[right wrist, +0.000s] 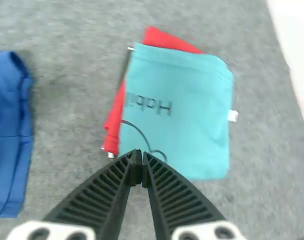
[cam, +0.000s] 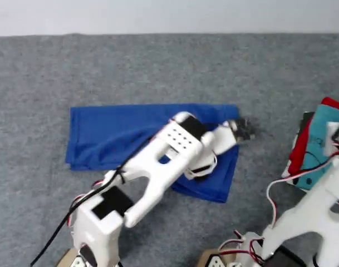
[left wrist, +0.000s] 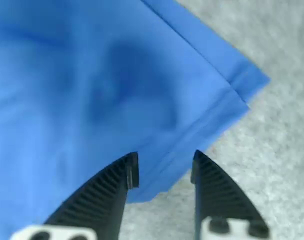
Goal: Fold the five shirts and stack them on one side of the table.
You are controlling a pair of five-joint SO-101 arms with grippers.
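- Shirts: five lie on the table (cam: 47, 72), whose top is grey and felt-like. One is blue, one teal, one red, one black and one white, and all are of smooth thin cloth.
- Blue shirt (cam: 116, 136): it lies mid-table, partly folded into a flat L shape with soft creases. A stitched hem runs along its right end.
- Left gripper (left wrist: 164, 170): one white arm crosses over the blue shirt. Its two black ribbed fingers (left wrist: 114, 182) stand apart over the hemmed edge by a corner, with nothing clamped.
- Teal shirt (right wrist: 181, 115): it is folded into a near-square and lies at the table's right side, on top of the red one, with dark print across it.
- Red shirt (right wrist: 164, 40): it is folded, and only a strip and a corner show from under the teal.
- Right gripper (right wrist: 138, 162): its ribbed fingers are pressed together and empty, above the near edge of the teal shirt.
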